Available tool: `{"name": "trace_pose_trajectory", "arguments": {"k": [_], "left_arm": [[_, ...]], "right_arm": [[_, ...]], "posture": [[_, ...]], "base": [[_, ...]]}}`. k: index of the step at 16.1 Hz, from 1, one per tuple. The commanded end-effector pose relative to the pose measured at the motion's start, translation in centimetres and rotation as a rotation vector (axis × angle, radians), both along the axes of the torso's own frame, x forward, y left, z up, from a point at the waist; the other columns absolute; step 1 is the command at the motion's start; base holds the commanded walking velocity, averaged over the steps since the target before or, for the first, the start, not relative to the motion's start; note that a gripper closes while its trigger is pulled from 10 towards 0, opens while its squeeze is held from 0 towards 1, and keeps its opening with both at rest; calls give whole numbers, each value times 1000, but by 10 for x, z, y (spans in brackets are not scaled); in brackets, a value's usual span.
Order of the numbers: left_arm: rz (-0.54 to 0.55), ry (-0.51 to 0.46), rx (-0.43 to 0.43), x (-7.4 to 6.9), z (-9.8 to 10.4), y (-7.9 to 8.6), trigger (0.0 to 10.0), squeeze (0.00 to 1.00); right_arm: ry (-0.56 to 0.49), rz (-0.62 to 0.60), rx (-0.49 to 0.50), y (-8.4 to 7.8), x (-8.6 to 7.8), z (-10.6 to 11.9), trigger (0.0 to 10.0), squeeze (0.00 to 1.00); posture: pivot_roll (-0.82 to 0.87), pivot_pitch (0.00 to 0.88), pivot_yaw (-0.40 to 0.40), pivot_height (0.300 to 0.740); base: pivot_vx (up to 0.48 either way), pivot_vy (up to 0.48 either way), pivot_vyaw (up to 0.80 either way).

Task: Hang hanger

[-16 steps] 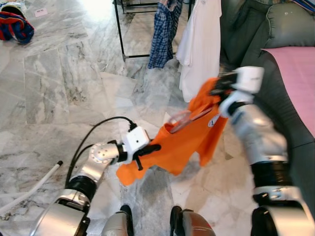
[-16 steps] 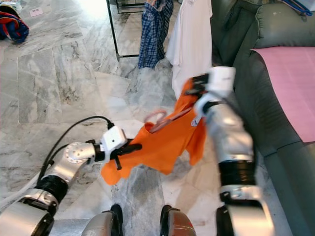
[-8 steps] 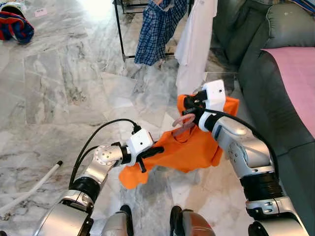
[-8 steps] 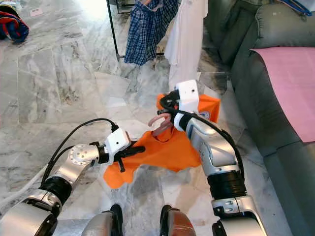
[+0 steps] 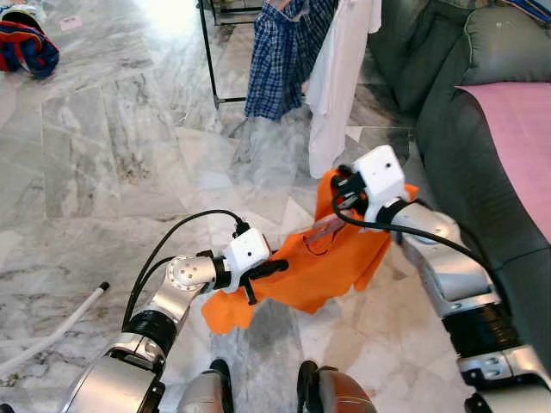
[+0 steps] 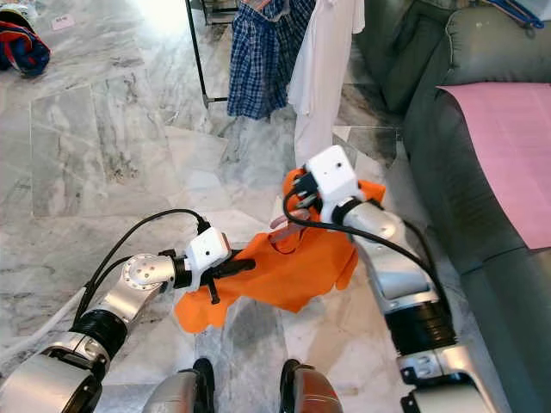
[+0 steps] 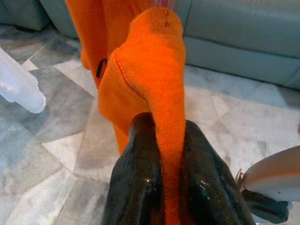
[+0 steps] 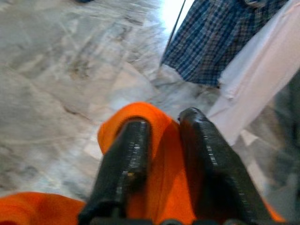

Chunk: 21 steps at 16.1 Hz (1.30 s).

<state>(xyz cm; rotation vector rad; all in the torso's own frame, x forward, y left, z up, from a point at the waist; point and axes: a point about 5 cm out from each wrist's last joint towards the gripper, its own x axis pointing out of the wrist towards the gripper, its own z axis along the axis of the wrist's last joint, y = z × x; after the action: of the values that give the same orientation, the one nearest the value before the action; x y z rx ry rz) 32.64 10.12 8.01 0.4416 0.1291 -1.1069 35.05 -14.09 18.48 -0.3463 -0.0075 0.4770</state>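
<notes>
hanger [image 5: 320,231]: mostly hidden in orange shirt [image 5: 318,267] | rack [image 5: 209,53]: top cut off

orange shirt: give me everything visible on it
The orange shirt is a knit garment, crumpled and slung between both grippers above the marble floor. The left gripper pinches a fold of it; the right gripper clamps its upper edge. A pink hanger sits at its neck opening.

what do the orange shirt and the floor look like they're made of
Orange shirt: soft knit fabric, probably cotton jersey; the left wrist view shows fine knit ribs and a stitched seam, matte. Floor: polished marble or marble-look tile, with grey veining, straight joints and window glare.
</notes>
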Motion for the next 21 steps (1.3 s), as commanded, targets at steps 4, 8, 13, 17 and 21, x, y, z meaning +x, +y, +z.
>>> {"name": "trace_pose_trajectory", "arguments": {"k": [4,8,13,17,21], "left_arm": [[-10,-14,10,-1,0,3,0,0],[-15,-15,20,0,0,3,0,0],[-27,-26,22,0,2,3,0,0],[-44,-25,39,-1,0,3,0,0],[-38,-26,49,-1,0,7,0,0]], "right_arm": [[-149,-57,8,-23,3,21,10000,1000],[-168,116,-63,-19,-7,22,10000,1000],[25,361,-169,-22,-25,-2,10000,1000],[142,439,-204,-29,-32,-10,10000,1000],[201,446,-361,-49,-35,-14,10000,1000]], "posture": [[-10,271,-21,740],[-14,271,-22,740],[-15,267,-24,740],[-11,267,-27,740],[-9,266,-26,740]], "base": [[0,0,0],[0,0,0],[0,0,0],[0,0,0],[0,0,0]]}}
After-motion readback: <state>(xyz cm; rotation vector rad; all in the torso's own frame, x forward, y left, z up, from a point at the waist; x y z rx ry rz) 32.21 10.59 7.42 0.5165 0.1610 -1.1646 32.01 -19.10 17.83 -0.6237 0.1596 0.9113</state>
